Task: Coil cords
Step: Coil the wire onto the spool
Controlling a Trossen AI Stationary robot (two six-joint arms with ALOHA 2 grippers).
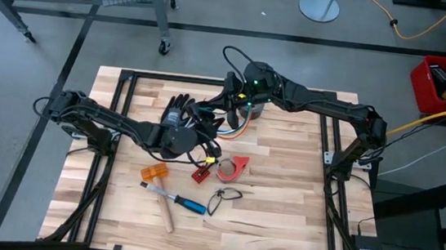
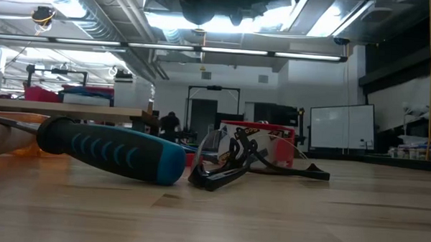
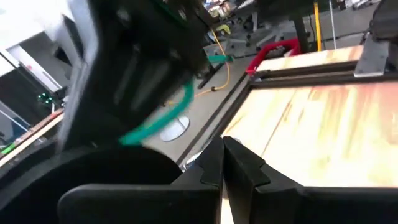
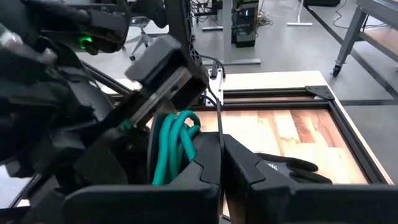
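Both grippers met mid-table over the cords [image 1: 224, 127]: the left gripper [image 3: 224, 163] pressed together, the right gripper [image 4: 222, 163] likewise, beside the black glove [image 1: 178, 108].

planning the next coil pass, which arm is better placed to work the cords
Likely the right: the cords loop right beside the right gripper in its wrist view, while the left wrist view shows less of them.

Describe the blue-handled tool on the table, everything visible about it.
The blue-handled tool lies flat on the wooden table, near its front edge. Its grip looks rubbery: black with a blue end and blue ribbing, as the low view shows. A pale wooden stick crosses it. Neither gripper touches it.
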